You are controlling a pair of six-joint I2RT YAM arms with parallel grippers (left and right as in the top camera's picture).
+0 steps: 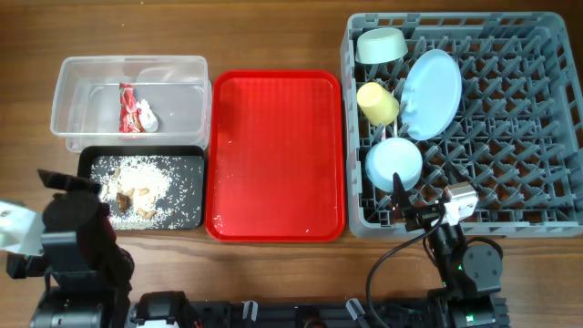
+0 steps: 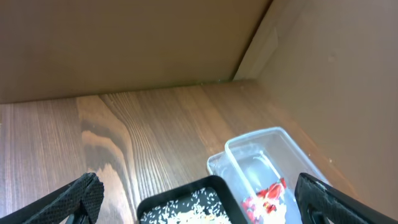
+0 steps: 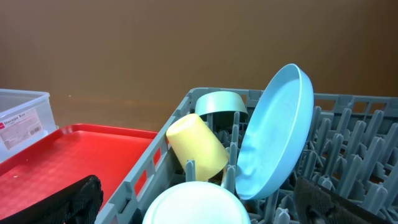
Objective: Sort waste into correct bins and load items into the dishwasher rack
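1. Left gripper (image 2: 198, 186): fingers spread wide, empty, at the black tub's (image 1: 193, 162) 9 o'clock side.
2. Right gripper (image 3: 199, 190): spread wide, empty, over the rack's (image 1: 510, 221) 6 o'clock edge.
3. Clear tub (image 1: 68, 100), 12 o'clock of the black tub, holds the wrapper (image 1: 127, 105) and paper scrap (image 1: 147, 119).
4. Rice (image 1: 137, 180) lies in the black tub.
5. The plate (image 1: 431, 94), cup (image 1: 377, 103), mint bowl (image 1: 381, 46) and pale blue bowl (image 1: 393, 164) line the rack's 9 o'clock side.

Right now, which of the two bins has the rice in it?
The shallow black bin, nearest the left arm; the clear tub behind it holds the red wrapper instead.
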